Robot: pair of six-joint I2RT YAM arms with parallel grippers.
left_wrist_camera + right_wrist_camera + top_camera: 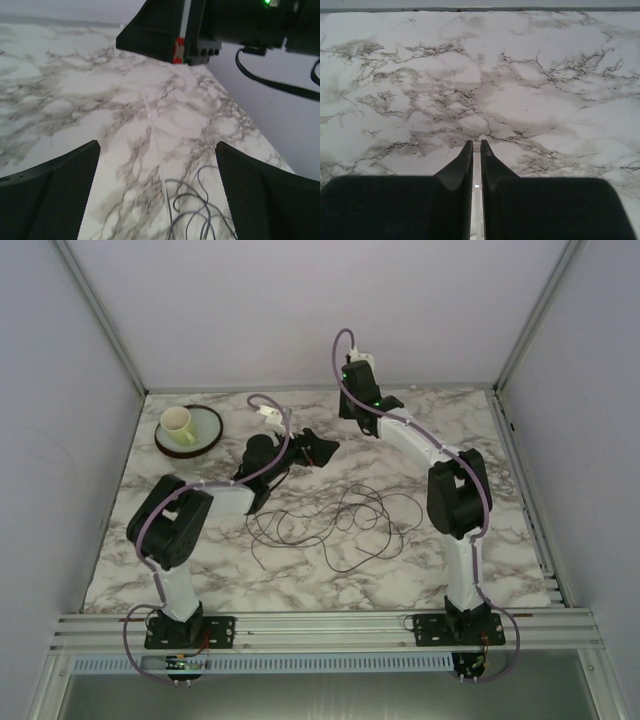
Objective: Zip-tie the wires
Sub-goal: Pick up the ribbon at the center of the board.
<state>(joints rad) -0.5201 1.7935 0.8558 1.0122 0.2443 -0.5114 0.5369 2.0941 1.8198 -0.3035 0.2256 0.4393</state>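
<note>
Marble pattern, white with grey veins, covers the flat table [420, 580]. At its far left corner a pale cup [177, 423] stands on a round plate [207, 436] with a darker rim.

The left arm [170, 530] rises from its base at the near edge, bends sharply at a bulky black elbow, and sends a white forearm toward the middle of the table. A purple cable [275, 455] follows it. The left gripper [157, 147] is held level well above the marble with its jaws spread wide and nothing between them. Its pads [60, 195] are black, with a fine dotted mesh texture. Below it, in the left wrist view, a thin pale strip [155, 132] lies straight on the marble.

The wires [340, 515] lie in the middle of the table, between the two arms and just near of the left gripper. They are hair-thin, dark, and thrown in loose overlapping loops.

The right arm [458, 495] stands up as a white column, folds at a black elbow, and reaches to the far left, with its wrist close to the far edge. The right gripper [476, 144] has smooth matte black fingers that narrow to points, and they are pressed almost together over bare marble. A pale sliver shows in the slit. I cannot tell if this is something held or only the table behind.
</note>
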